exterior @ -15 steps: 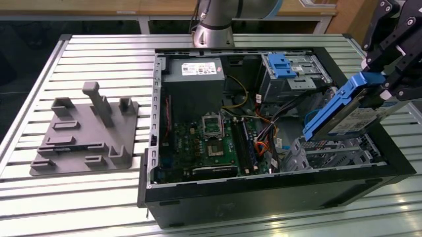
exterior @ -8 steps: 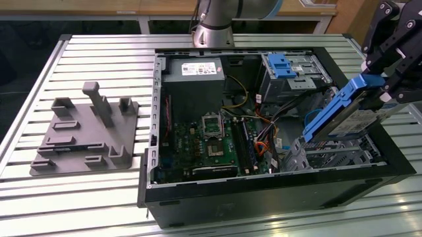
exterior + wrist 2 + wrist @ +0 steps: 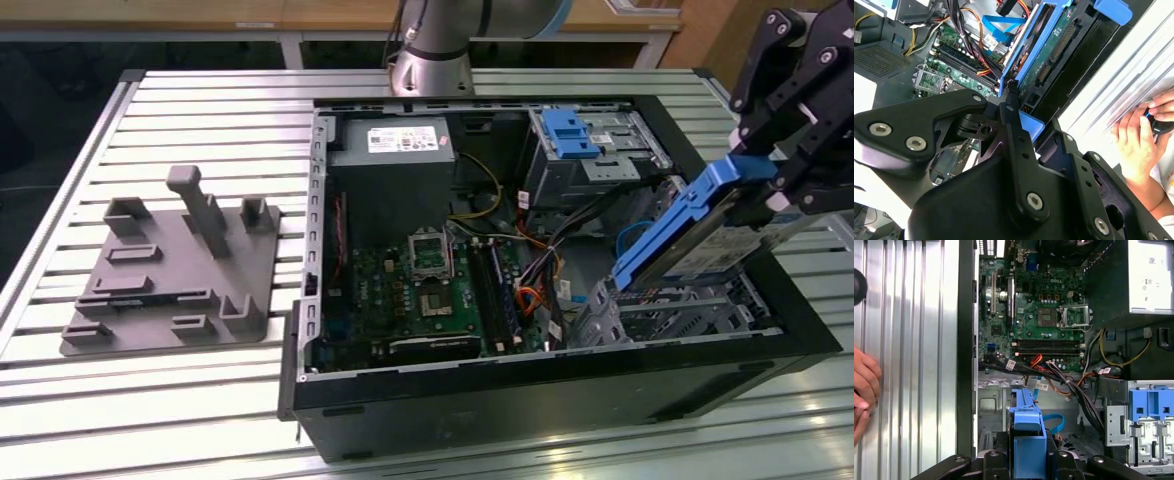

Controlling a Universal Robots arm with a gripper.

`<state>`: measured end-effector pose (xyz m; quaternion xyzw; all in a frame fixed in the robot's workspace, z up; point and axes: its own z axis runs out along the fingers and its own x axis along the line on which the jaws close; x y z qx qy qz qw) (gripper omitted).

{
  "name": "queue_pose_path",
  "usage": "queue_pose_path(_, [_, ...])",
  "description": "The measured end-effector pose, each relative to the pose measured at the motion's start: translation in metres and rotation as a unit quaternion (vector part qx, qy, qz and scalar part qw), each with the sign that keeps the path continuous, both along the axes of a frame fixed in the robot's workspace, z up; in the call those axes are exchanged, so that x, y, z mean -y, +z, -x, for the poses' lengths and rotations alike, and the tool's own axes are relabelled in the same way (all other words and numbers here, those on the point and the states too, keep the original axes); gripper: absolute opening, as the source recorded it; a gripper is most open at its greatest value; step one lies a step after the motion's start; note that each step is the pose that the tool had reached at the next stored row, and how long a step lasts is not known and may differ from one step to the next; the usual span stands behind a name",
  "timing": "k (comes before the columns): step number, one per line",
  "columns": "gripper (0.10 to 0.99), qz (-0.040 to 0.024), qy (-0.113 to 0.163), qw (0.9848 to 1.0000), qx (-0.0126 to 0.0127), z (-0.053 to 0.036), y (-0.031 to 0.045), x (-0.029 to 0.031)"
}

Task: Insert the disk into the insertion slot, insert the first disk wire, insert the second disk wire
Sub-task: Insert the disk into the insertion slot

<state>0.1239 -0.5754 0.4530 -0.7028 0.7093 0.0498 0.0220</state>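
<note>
Step one in hand: gripper (image 3: 771,190) clamped on disk (image 3: 674,240), held steeply tilted, lower end at mouth of drive cage (image 3: 681,315) inside case (image 3: 534,400); contact unclear. Not seated. Seating likely needs disk levelled, squared to cage walls, clear of cables (image 3: 1076,390).

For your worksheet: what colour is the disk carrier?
The disk carrier is bright blue; the exterior view shows it best.

The exterior view stands well back, opposite the arm's base (image 3: 431,70), looking down at a slant over the whole open computer case (image 3: 561,385). Both wrist views hang close above the case, facing into it; all three share the motherboard (image 3: 414,290) (image 3: 954,65) (image 3: 1049,315) and the disk (image 3: 687,215) (image 3: 1054,45) (image 3: 1027,440).
</note>
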Motion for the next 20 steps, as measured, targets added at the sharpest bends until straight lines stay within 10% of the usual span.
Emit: queue_pose_path(20, [0.365,0.0000,0.000,1.0000,0.0000,0.0000,-0.0074,0.0016])
